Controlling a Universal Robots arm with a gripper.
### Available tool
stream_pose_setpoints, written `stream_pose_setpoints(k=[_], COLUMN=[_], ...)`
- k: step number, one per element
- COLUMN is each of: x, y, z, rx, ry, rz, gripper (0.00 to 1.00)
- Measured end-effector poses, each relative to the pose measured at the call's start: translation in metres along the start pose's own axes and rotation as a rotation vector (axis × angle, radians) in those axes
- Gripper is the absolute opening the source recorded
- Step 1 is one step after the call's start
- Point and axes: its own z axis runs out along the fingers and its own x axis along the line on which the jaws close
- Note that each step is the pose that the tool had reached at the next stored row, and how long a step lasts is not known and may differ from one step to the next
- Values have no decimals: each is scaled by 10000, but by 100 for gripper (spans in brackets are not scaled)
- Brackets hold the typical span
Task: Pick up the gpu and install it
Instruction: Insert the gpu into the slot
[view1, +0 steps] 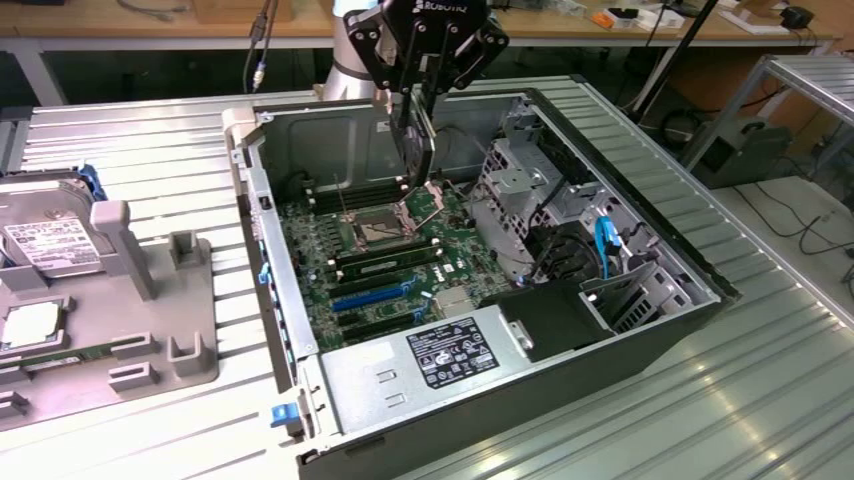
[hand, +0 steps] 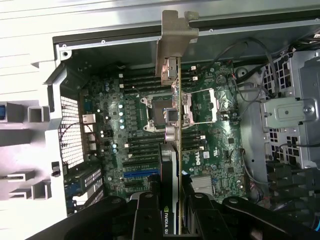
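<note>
Transport is judged the step in hand, since the gpu (view1: 418, 150) is gripped edge-down by the end effector (view1: 424, 80), clamped narrowly on its top, above the motherboard (view1: 400, 265) of the open computer case (view1: 247, 200), so careful alignment with a slot (view1: 374, 297) is likely called for.

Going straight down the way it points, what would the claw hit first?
Probably the motherboard around the open CPU socket. The claw holds the gpu edge-down right above it, so the card's lower end would touch first. The gap is hard to judge.
</note>
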Motion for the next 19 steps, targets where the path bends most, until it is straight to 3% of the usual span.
stream_pose_setpoints(k=[6, 19], x=[0, 0], y=[0, 0], z=[0, 0], rx=[-2, -12], ry=[21, 114], rz=[-257, -1387], gripper=[27, 27])
